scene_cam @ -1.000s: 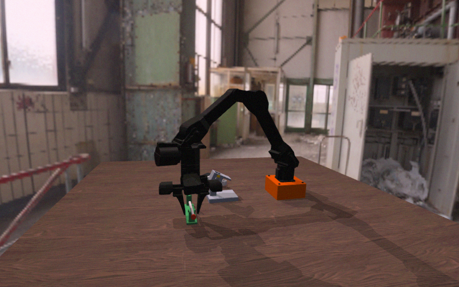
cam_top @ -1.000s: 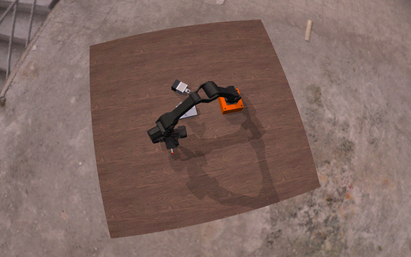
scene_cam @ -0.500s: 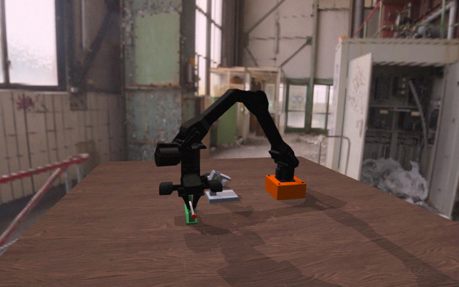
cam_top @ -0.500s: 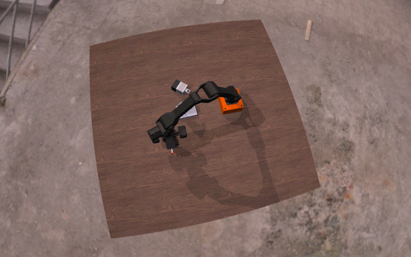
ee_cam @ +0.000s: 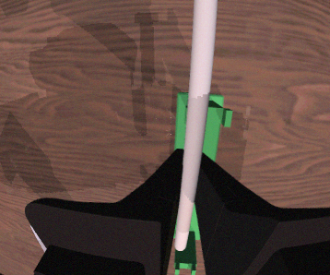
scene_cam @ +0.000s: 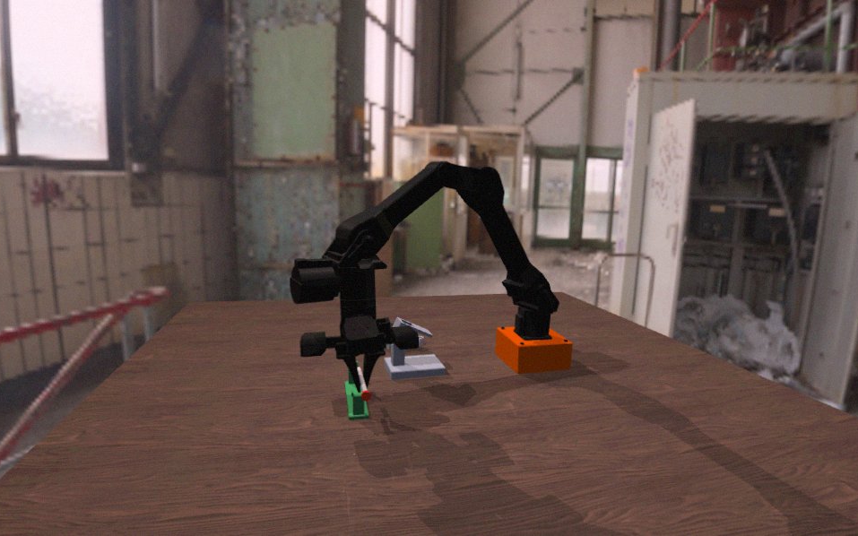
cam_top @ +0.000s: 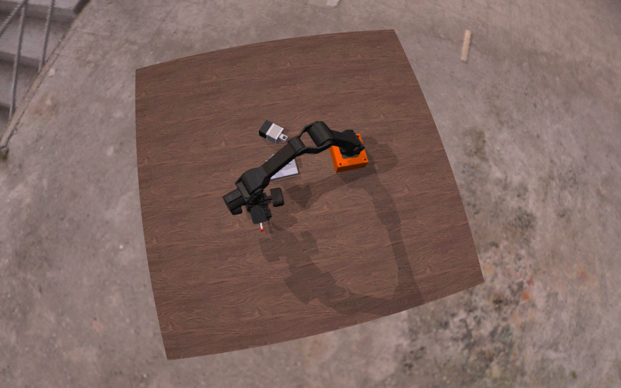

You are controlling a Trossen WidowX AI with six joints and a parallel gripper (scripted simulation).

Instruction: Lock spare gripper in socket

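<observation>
The lock pin (cam_top: 261, 226) (scene_cam: 362, 381) (ee_cam: 205, 55) is a white rod; its red head shows in the top and exterior views and is outside the wrist view. My gripper (scene_cam: 362, 385) (ee_cam: 187, 156) is shut on the pin, fingers on either side of the rod. The pin runs lengthwise over a green stand (scene_cam: 357, 408) (ee_cam: 215, 138); I cannot tell whether they touch. The mount's pale grey base (cam_top: 289, 170) (scene_cam: 421, 368) stands behind my gripper; my arm hides much of the mount in the top view. The spare gripper (cam_top: 274, 132), black and silver with a ringed spigot, lies beyond the mount.
The orange block (cam_top: 351, 165) (scene_cam: 533, 356) under the arm's base stands right of the mount. My forearm passes over the mount in the top view. The brown table (cam_top: 235, 298) (scene_cam: 252, 466) has its left edge left of my gripper.
</observation>
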